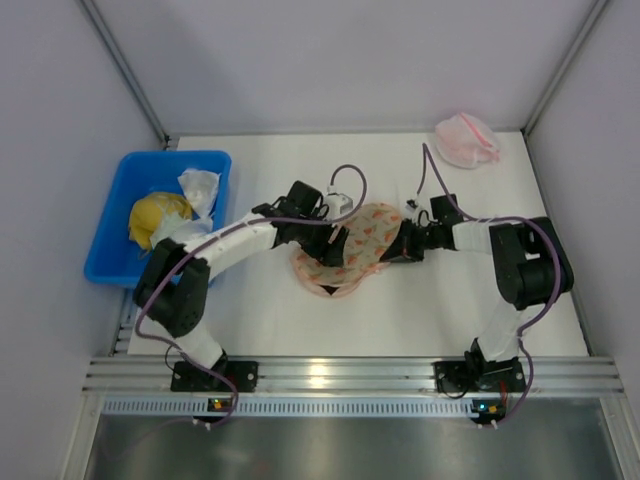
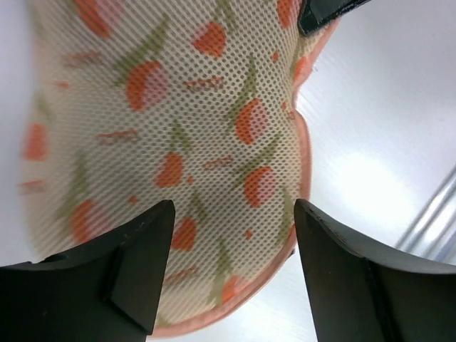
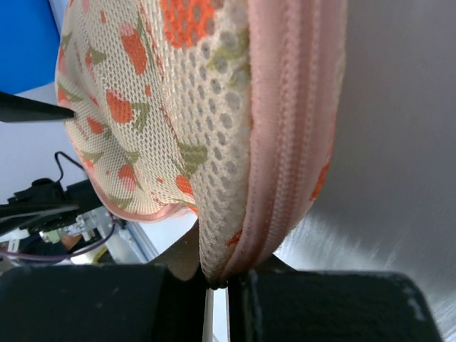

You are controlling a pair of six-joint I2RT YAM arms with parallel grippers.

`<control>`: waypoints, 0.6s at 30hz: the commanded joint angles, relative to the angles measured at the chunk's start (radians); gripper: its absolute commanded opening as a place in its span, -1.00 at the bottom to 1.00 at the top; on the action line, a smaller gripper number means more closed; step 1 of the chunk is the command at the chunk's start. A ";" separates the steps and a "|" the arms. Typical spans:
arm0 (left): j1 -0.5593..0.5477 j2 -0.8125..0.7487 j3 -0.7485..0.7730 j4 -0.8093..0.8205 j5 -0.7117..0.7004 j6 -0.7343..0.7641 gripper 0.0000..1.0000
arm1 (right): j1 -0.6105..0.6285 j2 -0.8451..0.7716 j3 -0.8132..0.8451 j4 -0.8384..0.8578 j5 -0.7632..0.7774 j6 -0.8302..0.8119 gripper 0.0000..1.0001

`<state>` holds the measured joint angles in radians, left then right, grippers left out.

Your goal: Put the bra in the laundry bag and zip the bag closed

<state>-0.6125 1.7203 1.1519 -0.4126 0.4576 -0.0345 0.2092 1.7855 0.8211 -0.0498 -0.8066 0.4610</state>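
Note:
The laundry bag [image 1: 350, 248], peach mesh with red-orange marks and a pink zipper edge, lies mid-table between both arms. My left gripper [image 1: 334, 236] hovers open just above the bag's left part; in the left wrist view its fingers [image 2: 142, 242] straddle the mesh [image 2: 199, 128] without touching it. My right gripper [image 1: 393, 246] is shut on the bag's right rim; in the right wrist view [image 3: 219, 279] the pink zipper edge [image 3: 285, 142] is pinched and lifted. The black bra is not visible in any view.
A blue bin [image 1: 120, 200] at the left holds a yellow cloth lump [image 1: 155, 218] and white cloth bundles [image 1: 198, 188]. A pink-and-white mesh bundle [image 1: 465, 141] lies at the back right. White walls enclose the table; a metal rail [image 1: 340, 375] runs along the near edge.

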 commanded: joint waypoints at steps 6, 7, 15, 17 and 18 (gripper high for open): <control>-0.182 -0.384 -0.260 -0.005 -0.408 0.465 0.52 | 0.007 -0.041 0.085 -0.176 -0.118 -0.018 -1.00; -0.231 -0.430 -0.285 0.004 -0.422 0.484 0.53 | 0.009 -0.038 0.088 -0.189 -0.129 -0.021 -1.00; -0.406 -0.539 -0.478 0.217 -0.551 0.662 0.85 | 0.007 -0.035 0.076 -0.176 -0.172 0.004 -1.00; -0.424 -0.504 -0.489 0.287 -0.592 0.686 0.85 | 0.007 -0.049 0.053 -0.154 -0.175 0.016 -1.00; -0.426 -0.492 -0.491 0.308 -0.605 0.690 0.85 | 0.009 -0.061 0.044 -0.145 -0.177 0.025 -1.00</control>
<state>-1.0260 1.2140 0.6643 -0.2882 -0.0612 0.5724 0.2096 1.7737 0.8715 -0.2237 -0.9394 0.4683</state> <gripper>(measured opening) 0.925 0.031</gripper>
